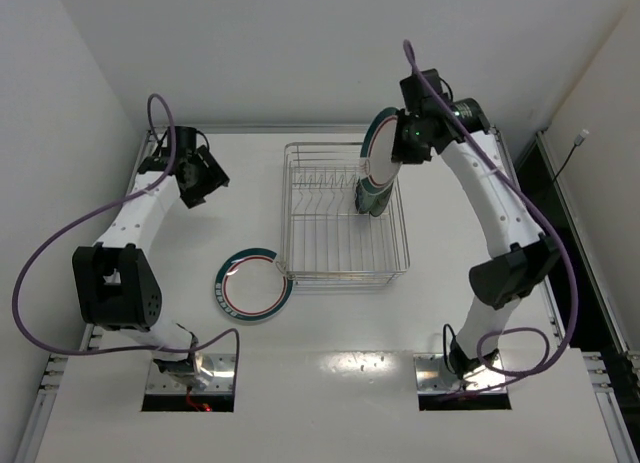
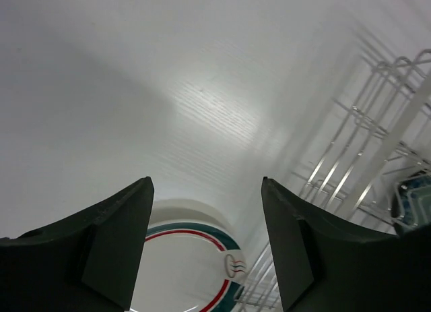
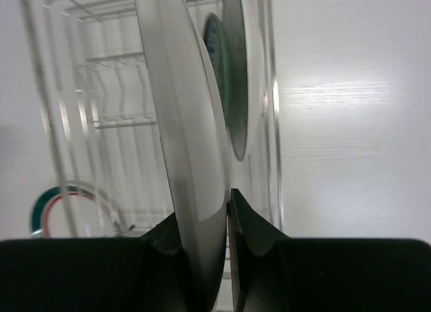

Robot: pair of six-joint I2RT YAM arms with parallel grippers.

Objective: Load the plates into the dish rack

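Green-rimmed plate point(image 3: 188, 157) is standing on edge, and the right gripper point(image 3: 225, 211) is clamping it by the rim. It is hanging over the far right part of the dish rack point(image 1: 287, 213), its flat faces turned left and right. Just right of it a teal plate point(image 3: 217, 69) is standing in the rack, so the free slots probably lie straight down and slightly left. Well to the left, the left gripper point(image 2: 205, 184) is hovering with its jaws apart, holding nothing, over bare table behind the flat plate point(image 1: 252, 285) beside the rack's near left corner.
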